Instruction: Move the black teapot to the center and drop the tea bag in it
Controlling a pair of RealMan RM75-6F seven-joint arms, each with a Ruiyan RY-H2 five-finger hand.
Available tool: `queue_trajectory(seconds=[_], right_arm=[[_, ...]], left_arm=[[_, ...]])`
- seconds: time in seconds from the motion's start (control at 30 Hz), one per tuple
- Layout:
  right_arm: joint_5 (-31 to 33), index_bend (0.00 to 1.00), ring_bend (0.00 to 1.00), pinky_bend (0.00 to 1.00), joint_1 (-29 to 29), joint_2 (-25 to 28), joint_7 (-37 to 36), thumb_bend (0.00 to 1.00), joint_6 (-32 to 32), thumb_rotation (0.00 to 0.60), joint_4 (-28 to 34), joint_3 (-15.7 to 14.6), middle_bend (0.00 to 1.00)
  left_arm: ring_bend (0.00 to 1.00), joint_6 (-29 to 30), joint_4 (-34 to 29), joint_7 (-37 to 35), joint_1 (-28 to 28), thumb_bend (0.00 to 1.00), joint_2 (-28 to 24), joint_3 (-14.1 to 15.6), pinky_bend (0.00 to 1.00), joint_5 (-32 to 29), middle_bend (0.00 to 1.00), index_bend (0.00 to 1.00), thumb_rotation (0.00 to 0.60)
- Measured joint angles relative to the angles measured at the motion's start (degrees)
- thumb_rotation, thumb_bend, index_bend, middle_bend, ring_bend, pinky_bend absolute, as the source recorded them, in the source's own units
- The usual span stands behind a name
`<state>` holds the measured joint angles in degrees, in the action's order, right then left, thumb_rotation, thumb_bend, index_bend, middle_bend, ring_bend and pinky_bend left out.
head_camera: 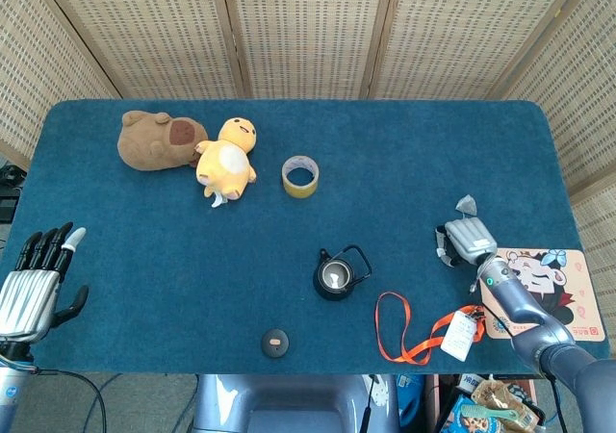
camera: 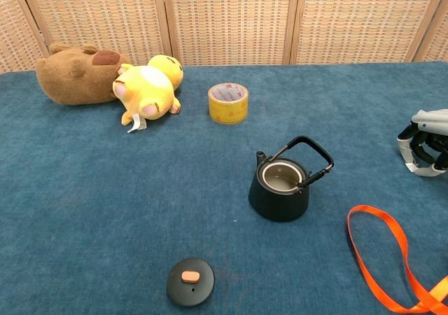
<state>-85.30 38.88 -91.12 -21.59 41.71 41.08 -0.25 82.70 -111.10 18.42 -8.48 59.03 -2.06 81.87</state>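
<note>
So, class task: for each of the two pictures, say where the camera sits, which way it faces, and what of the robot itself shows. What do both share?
Head view: high over the near edge, looking down on the blue table; left hand and right hand show.
Chest view: low at the near edge, facing across toward the wicker screens; only the right hand shows.
Shared: black teapot, its lid, tape roll, plush toys, orange lanyard.
</note>
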Motion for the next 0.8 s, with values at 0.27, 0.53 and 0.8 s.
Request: queue_trajectory(seconds=[0.27,0.53,0.8], right_arm=[[-0.1,0.60,0.86,0.93,0.2,-0.2,-0.4,0.53,-0.2,0.600,-0.4,0.0,0.79],[-0.1,0.62,0.86,0.93,0.2,-0.2,-0.9,0.56,-0.2,0.600,-0.6,-0.1,0.79],[-0.2,0.62,0.86,0.93,0.3,-0.2,-1.3,0.58,0.0,0.600,-0.7,-0.1,0.79]], left_arm=[[0.00,0.0,0.1,-0.1,0.1,0.43,0.0,0.0,0.00,0.0,0.00,0.00,0.600],[0.00,-0.1,0.1,-0.1,0.1,0.43,0.1,0.0,0.00,-0.1,0.00,0.00,0.600],[0.00,-0.3,0.2,0.0,0.1,0.43,0.2,0.0,0.00,-0.2,0.00,0.00,0.600]])
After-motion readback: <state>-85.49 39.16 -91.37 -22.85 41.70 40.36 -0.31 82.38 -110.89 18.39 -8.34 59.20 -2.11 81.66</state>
